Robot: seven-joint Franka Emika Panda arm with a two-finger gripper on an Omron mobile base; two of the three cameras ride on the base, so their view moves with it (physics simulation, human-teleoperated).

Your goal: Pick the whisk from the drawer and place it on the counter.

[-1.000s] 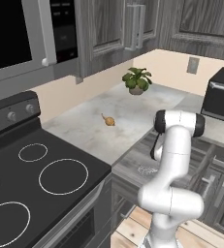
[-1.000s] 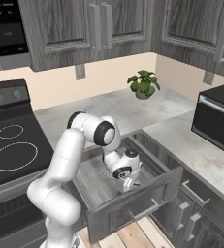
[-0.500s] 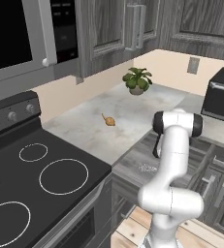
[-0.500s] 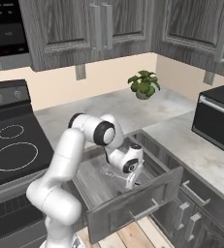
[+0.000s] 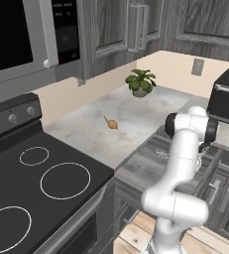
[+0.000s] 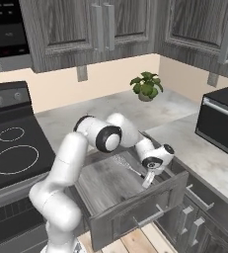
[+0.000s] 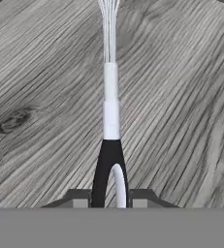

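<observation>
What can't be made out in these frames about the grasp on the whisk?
- Finger contact: in the hand view the whisk handle runs between the gripper tips, but the bottom edge cuts the contact off.
- Whisk head: hand view, cut by the top edge.
- Lift: right base view, whisk too small to tell whether it rests on the drawer floor.
- Gripper: left base view, hidden behind the arm.

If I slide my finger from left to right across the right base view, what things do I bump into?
Stovetop → robot arm → whisk in the drawer → tool → black oven box.
</observation>
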